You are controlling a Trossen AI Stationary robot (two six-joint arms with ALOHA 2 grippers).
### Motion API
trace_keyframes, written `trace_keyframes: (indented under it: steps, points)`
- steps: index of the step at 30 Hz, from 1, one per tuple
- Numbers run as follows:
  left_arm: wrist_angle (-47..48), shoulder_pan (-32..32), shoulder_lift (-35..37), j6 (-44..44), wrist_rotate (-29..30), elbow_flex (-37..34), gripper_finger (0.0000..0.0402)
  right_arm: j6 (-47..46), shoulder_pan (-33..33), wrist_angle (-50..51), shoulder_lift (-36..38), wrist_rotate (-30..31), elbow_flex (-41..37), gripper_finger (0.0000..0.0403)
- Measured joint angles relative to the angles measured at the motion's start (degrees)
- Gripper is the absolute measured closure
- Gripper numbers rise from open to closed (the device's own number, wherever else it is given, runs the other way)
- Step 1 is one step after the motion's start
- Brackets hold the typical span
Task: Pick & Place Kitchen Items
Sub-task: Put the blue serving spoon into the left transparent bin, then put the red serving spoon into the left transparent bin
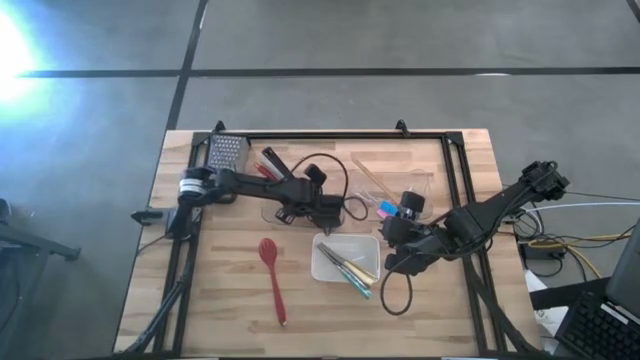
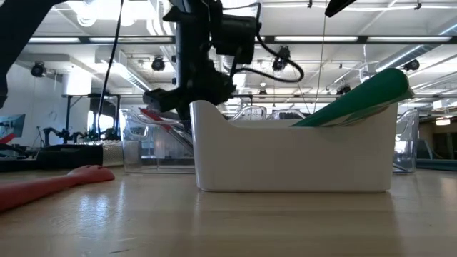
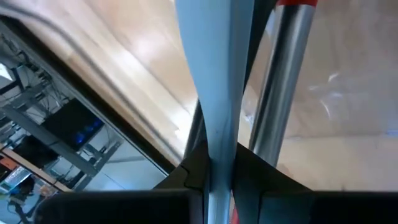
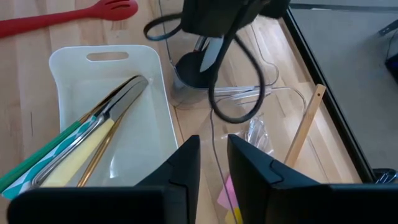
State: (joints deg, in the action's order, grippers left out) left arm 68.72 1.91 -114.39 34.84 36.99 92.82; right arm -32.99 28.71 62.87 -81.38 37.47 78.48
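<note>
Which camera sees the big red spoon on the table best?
The high view: the whole red spoon lies on bare wood beside the white tray. The low view catches only a blurry end, the right wrist view its head and part of the handle, the left wrist view none.

Hidden, cropped and unclear parts

From above, the left hand covers whatever it grips over the clear bin; its wrist view cuts off the grey-blue handle and metal shaft at both ends. The white tray hides most of the green-handled utensil at counter level. The red spoon runs off the frame's edge.
</note>
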Motion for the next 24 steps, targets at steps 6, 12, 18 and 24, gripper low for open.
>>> trace_keyframes:
  steps: [6, 12, 18, 24]
  points:
    - [-0.01, 0.0, -1.74, 0.51, 0.13, 0.0, 0.0361, 0.0, 0.0, 0.05, 0.0, 0.0, 0.0, 0.0317]
    - [0.03, -0.08, -1.84, 0.7, 0.85, 0.0, 0.0361, 0.0, 0.0, 0.17, 0.0, -0.02, 0.0, 0.0315]
    - [0.3, -0.54, -1.64, -0.85, 5.67, 0.86, 0.0266, 0.0, 0.0, 0.15, 0.0, -0.02, 0.0, 0.0326]
    - [6.06, -2.13, -0.85, -6.64, 5.84, 2.44, 0.0186, 0.0, 0.0, 0.13, 0.0, -0.04, 0.0, 0.0333]
